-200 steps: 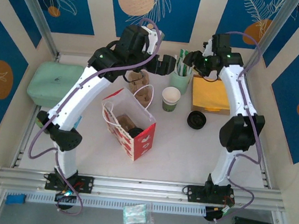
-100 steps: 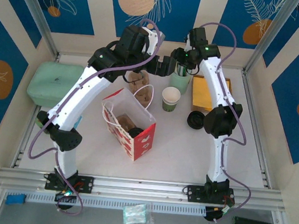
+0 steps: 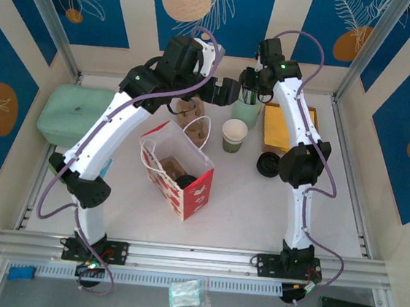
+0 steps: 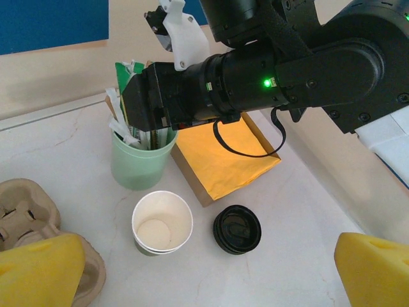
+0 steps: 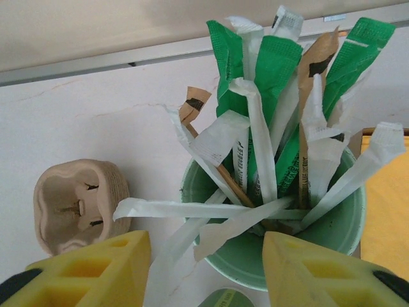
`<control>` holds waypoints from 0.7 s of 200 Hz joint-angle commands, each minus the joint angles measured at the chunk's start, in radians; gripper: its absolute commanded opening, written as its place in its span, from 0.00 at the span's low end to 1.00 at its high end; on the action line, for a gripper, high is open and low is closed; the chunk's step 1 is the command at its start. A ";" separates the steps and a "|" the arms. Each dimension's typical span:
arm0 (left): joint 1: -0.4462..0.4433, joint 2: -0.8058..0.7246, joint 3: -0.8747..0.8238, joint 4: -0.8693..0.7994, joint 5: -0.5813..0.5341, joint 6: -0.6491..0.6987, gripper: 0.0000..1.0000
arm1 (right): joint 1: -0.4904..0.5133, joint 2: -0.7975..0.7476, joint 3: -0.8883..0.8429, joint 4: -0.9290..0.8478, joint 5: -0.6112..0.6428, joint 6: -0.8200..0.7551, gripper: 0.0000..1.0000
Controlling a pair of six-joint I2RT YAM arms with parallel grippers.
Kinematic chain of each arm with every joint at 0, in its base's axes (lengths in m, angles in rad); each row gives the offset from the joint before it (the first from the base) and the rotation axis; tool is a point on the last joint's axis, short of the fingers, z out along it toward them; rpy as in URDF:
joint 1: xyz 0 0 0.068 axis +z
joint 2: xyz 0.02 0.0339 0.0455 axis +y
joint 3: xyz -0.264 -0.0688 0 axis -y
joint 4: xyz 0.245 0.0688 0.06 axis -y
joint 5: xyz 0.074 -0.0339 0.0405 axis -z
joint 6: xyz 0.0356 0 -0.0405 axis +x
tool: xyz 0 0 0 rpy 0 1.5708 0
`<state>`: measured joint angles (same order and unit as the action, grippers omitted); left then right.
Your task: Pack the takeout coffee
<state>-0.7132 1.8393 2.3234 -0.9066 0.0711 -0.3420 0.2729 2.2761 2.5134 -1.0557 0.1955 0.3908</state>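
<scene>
Ok so quick look from us: the paper cup (image 3: 234, 135) stands upright on the table (image 3: 244, 201), mid-far area, open-topped and empty inside afaict, w/ the black lid (image 3: 270, 164) lying flat just to its right and a bit nearer, not touching it. The mint tumbler (image 3: 247, 112) full of wrapped sticks (image 5: 262, 147) sits right behind the cup on the far side, w/ the cardboard carrier (image 3: 195, 125) to the left and the yellow envelope (image 3: 270, 131) to the right. The red gift bag (image 3: 181, 173) stands open on the near side, left of centre. Up top the left gripper (image 4: 208, 272) hangs above the cup and lid w/ fingers spread all the way, holding nothing. Meanwhile the right gripper (image 5: 206, 268) is over the tumbler, jaws partway apart w/ sticks poking up between them, and we don't see it pinching any of them.
</scene>
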 commanded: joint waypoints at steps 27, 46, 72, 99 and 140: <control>0.009 -0.028 -0.009 0.004 0.029 -0.012 0.99 | -0.001 0.039 0.040 0.017 0.012 -0.007 0.42; 0.010 -0.029 -0.009 0.002 0.029 -0.014 1.00 | 0.000 0.055 0.058 0.013 0.019 -0.009 0.38; 0.010 -0.031 -0.010 0.002 0.028 -0.015 0.99 | 0.000 0.058 0.065 0.016 0.027 -0.020 0.29; 0.010 -0.032 -0.014 0.002 0.030 -0.017 0.99 | 0.000 0.055 0.071 0.010 0.034 -0.034 0.13; 0.008 -0.032 -0.015 0.003 0.032 -0.018 0.99 | 0.003 0.023 0.064 0.006 0.062 -0.056 0.00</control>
<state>-0.7132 1.8393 2.3142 -0.9058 0.0788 -0.3428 0.2729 2.3230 2.5511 -1.0451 0.2321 0.3569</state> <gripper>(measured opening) 0.994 0.054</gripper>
